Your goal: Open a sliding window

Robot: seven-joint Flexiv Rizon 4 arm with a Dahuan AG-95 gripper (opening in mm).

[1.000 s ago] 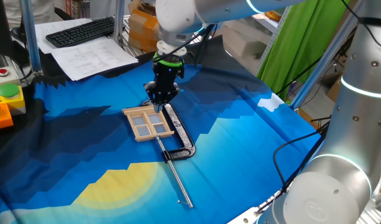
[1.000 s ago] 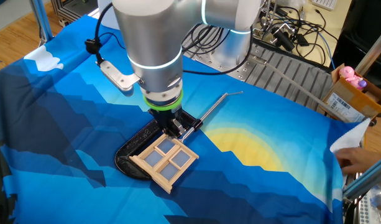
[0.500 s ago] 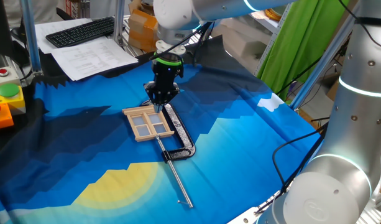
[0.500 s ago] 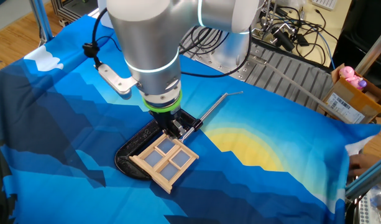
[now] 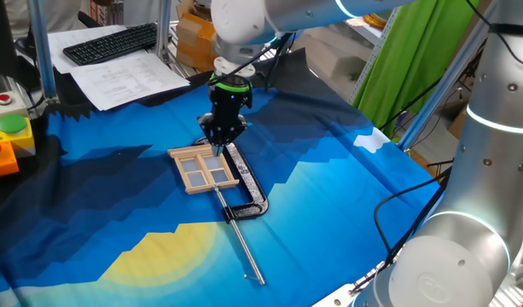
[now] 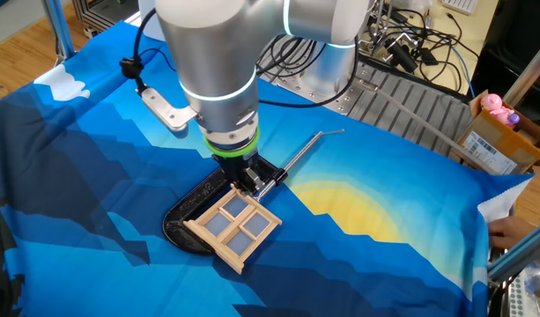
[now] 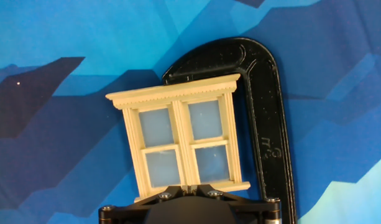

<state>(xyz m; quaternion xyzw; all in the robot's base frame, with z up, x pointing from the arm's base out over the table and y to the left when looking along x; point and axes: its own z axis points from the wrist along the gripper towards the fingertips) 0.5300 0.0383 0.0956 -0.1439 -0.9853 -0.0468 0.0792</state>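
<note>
The sliding window (image 7: 184, 140) is a small pale wood frame with four panes, lying flat on the blue cloth. It also shows in one fixed view (image 5: 206, 167) and in the other fixed view (image 6: 237, 226). My gripper (image 7: 189, 186) points straight down at the middle of the window's sill edge, with the fingertips drawn together and touching that edge. It shows in one fixed view (image 5: 218, 143) and in the other fixed view (image 6: 249, 187). I cannot tell whether anything is pinched between the tips.
A black metal clamp (image 7: 271, 124) curves round one side of the window, and its long silver rod (image 5: 244, 247) runs out across the cloth. A keyboard and papers (image 5: 116, 51) lie at the back. A button box (image 5: 9, 136) stands at the left edge.
The gripper and the window stay where they were. Only the arm's upper part sways slightly.
</note>
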